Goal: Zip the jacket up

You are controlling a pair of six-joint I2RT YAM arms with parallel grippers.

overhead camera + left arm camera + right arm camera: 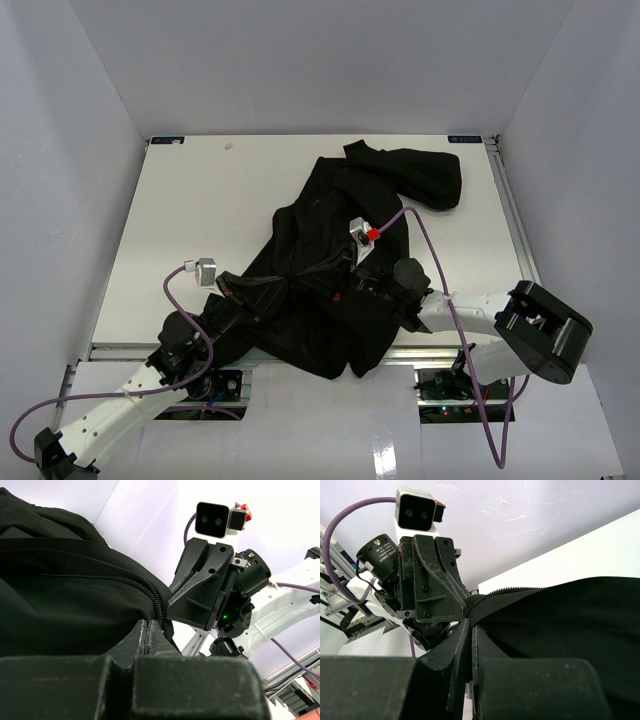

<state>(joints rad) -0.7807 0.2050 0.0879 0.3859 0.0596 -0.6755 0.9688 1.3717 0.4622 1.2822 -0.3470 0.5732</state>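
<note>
On the left, the left arm's fingers (134,639) are closed flat together on the near hem of the large, plain black, soft fabric jacket (322,205), pinching it right where a line of black zipper teeth (143,586) runs down into the grip. The jacket lies crumpled across the middle of the white worktop (200,195), its lower part spilling over the near edge between the two arms and one sleeve bunched at the far right. The front looks mostly unzipped, so the task seems to be at an early stage. On the right, the right arm's fingers (451,647) are also clamped shut on a jacket edge, with teeth curving away from the pinch, and each hand faces the other at close quarters. To do this step well, one hand should anchor the bottom of the zip and pull the seam taut and straight while the other draws along the teeth. Slack or folds ahead would probably jam it. I cannot make out the slider.
</note>
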